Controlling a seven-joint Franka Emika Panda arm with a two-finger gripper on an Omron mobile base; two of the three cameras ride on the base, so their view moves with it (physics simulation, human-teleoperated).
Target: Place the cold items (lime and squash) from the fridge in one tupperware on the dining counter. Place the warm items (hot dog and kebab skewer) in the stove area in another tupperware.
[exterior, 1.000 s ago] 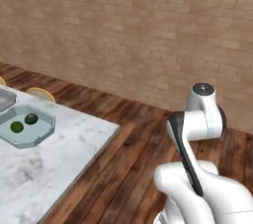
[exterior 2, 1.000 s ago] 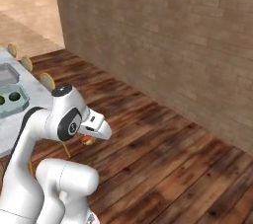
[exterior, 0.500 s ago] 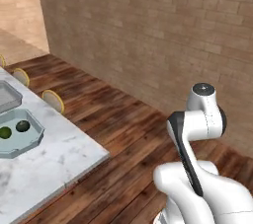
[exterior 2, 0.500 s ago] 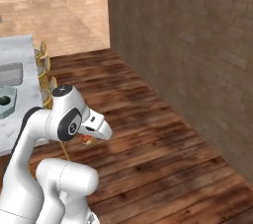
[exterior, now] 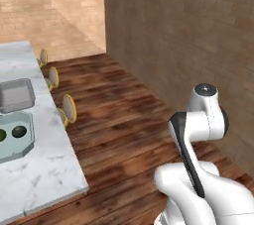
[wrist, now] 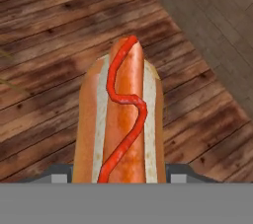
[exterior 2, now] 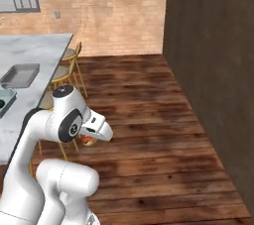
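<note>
1. Left base view: at the left edge of the frame, the white marble dining counter (exterior: 44, 169) is carrying a pale green tupperware tray (exterior: 15, 142) with two dark round items in it. Just above that in the frame, an empty grey tupperware tray (exterior: 17, 94) is waiting.
2. Right base view: left of centre, the white two-finger gripper (exterior 2: 94, 132) is hanging folded under the arm, with an orange-red bit of food peeking out beneath it.
3. Hand view: the hot dog in its pale bun with a red ketchup squiggle (wrist: 121, 119) is filling the middle, jutting upward over wooden floor. The jaws are pinching its near end. It is probably soft, light and squashable, so a gentle hold across the bun's sides seems wisest.
</note>
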